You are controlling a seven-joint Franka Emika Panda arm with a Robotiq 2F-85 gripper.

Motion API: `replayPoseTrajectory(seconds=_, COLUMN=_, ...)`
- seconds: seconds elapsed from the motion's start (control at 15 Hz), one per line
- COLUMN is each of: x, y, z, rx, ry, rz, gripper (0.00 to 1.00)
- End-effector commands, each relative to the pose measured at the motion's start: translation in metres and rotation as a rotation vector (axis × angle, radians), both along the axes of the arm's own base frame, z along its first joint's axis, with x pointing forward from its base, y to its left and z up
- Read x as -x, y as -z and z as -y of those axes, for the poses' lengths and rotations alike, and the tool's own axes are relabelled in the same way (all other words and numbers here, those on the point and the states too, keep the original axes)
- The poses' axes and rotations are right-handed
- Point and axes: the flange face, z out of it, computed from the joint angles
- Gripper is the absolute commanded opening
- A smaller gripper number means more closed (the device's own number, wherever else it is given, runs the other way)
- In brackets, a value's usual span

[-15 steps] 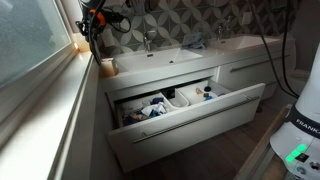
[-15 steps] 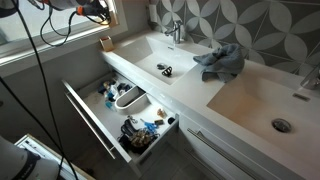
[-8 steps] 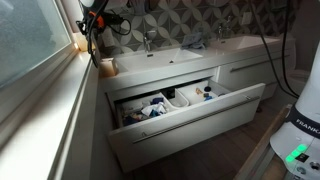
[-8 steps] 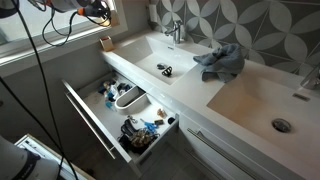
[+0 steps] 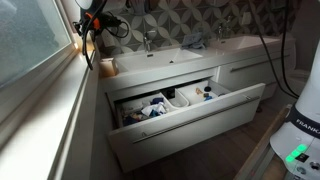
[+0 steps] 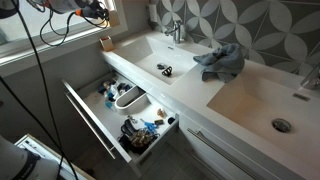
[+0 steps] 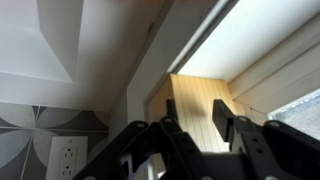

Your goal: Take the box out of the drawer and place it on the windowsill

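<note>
End effector (image 5: 84, 28) still raised, box (image 7: 190, 110) half-hidden

On the white vanity countertop (image 6: 195, 90), a crumpled grey-blue cloth (image 6: 221, 60) is seen beside the faucet (image 6: 176, 31), and a tan cup (image 6: 105, 42) at the window-side corner.

Tan box (image 7: 192, 118) between tool (image 7: 193, 135) fingers
</note>
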Motion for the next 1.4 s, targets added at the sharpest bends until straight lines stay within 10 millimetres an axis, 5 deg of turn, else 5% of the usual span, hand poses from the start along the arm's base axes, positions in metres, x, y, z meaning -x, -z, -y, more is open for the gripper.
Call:
replayPoseTrajectory(seconds=0.0, x=0.000, y=-0.001, z=-0.007, rx=-0.009, ry=0.010, rz=0.023, gripper=0.45)
replayPoseTrajectory(seconds=0.6, x=-0.001, y=-0.009, z=0.000, rx=-0.026, ry=-0.006, rz=0.090, gripper=0.46)
replayPoseTrajectory(seconds=0.67, x=0.000, y=-0.010, z=0.001, rx=-0.023, ry=-0.007, rz=0.077, gripper=0.53)
replayPoseTrajectory(seconds=0.73, x=0.002, y=-0.012, z=0.002, rx=-0.014, ry=-0.007, rz=0.066, gripper=0.70)
replayPoseTrajectory(seconds=1.0, x=0.019, y=-0.033, z=0.003, rx=0.036, ry=-0.036, rz=-0.013, gripper=0.98)
replayPoseTrajectory(seconds=1.33, x=0.072, y=-0.091, z=0.012, rx=0.132, ry=-0.069, rz=-0.258, gripper=1.00)
